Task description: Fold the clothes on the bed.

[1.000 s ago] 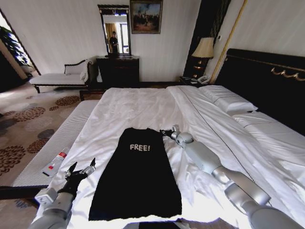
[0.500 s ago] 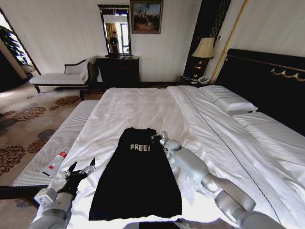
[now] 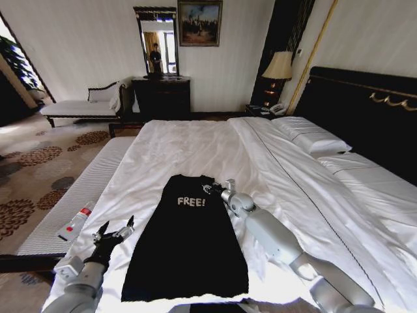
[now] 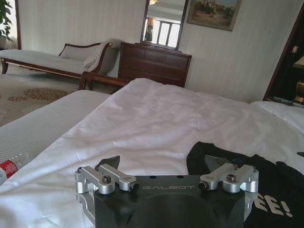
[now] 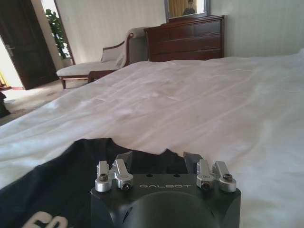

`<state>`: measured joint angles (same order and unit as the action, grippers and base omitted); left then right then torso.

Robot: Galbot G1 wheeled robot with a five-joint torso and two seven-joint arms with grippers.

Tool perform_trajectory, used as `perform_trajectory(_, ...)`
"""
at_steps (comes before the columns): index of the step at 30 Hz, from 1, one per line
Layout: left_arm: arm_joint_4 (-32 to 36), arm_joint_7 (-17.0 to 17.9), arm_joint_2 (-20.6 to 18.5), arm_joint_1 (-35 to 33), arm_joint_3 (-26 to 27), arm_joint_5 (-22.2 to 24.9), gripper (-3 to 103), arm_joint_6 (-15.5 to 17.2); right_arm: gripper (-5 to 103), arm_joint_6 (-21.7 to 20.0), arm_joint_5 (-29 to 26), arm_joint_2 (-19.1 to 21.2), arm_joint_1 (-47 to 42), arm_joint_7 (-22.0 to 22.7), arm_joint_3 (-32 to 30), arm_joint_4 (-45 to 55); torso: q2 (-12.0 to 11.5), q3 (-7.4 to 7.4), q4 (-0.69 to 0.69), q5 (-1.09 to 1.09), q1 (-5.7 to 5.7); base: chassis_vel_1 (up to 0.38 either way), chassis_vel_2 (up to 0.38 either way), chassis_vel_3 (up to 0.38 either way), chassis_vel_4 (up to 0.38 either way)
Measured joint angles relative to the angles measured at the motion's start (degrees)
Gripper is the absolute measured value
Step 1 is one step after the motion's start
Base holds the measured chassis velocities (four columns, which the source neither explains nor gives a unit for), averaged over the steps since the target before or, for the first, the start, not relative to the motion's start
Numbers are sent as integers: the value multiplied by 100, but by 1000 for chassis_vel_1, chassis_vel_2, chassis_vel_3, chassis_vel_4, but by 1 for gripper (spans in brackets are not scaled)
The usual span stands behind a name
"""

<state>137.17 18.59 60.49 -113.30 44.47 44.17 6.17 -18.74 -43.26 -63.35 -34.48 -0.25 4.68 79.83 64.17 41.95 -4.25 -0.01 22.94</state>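
Observation:
The clothes are one black T-shirt (image 3: 186,248) with white "FREE!" lettering, lying flat as a long narrow strip near the foot of the bed (image 3: 195,140). My right gripper (image 3: 208,189) hovers open at the shirt's far right corner. In the right wrist view its fingers (image 5: 158,160) stand apart just over the black shirt edge (image 5: 61,185). My left gripper (image 3: 116,231) is open and low over the white sheet, a little left of the shirt. The left wrist view has that gripper (image 4: 163,164) open beside the shirt (image 4: 280,180).
A padded bench (image 3: 71,195) with a plastic bottle (image 3: 75,223) runs along the bed's left side. Pillows (image 3: 311,135) and the black headboard (image 3: 365,111) are on the right. A chaise (image 3: 81,105), dresser (image 3: 161,96) and lamp (image 3: 279,65) stand by the far wall.
My right gripper has swung left from the bare sheet to the shirt's far right corner. The left gripper has barely shifted.

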Motion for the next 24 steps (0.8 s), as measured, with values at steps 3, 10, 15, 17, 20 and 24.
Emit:
perform_trajectory(3, 0, -2, 1, -10, 0, -2, 100, 0, 73, 53, 24, 174, 13, -100, -168, -348, 0, 0, -2, 0, 1, 0, 0, 0, 0)
perform_trajectory(10, 5, 1, -21, -7, -5, -2, 100, 10, 97, 77, -81, 223, -121, -285, -346, -720, 0, 0, -1, 1, 0, 0, 0, 0, 0)
perform_trajectory(15, 25, 10, -35, -20, -4, -5, 100, 23, 96, -59, -429, 61, -227, -412, -472, -651, 0, 0, -1, 0, 0, 0, 0, 0, 0)
perform_trajectory(17, 32, 11, -35, -29, 3, -6, 100, 24, 96, -70, -465, 8, -225, -415, -474, -655, 0, 0, 0, 0, 0, 0, 0, 0, 0)
perform_trajectory(20, 59, 16, -35, -53, 36, -6, 100, 26, 88, -86, -521, -110, -174, -424, -457, -744, 0, 1, 0, 0, 0, 0, 0, 0, 0)
perform_trajectory(24, 68, 16, -30, -89, 86, -6, 100, 27, 85, -99, -534, -168, -109, -448, -398, -832, 0, 1, 0, 0, 0, 0, 0, 0, 0)
